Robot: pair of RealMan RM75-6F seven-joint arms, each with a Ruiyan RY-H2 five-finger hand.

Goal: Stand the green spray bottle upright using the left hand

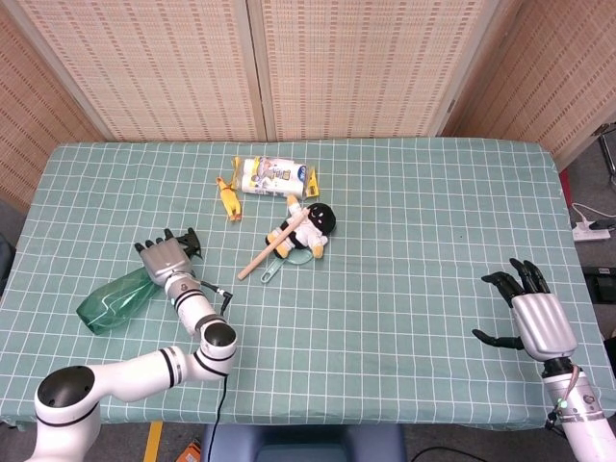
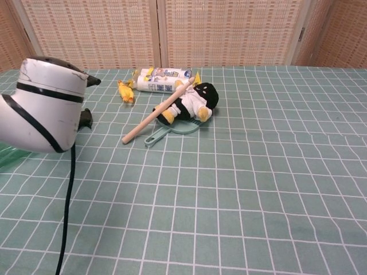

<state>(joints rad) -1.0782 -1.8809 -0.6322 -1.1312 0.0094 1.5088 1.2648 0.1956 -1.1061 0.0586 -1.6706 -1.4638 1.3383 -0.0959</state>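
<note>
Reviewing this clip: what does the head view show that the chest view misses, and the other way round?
Only the head view shows the right hand, open above the table's right side, and the left hand over the neck of the green spray bottle, which lies on its side; whether the hand grips it cannot be told. The chest view adds little: the left arm fills its left side and only a green sliver of the bottle shows at the left edge, and its black spray head right of the arm. Both show the plush doll, wooden stick, yellow toy and white packet.

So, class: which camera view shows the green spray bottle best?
The head view: the green spray bottle lies whole on its side under the left hand. The chest view shows only a green sliver and the black spray head beside the arm.
</note>
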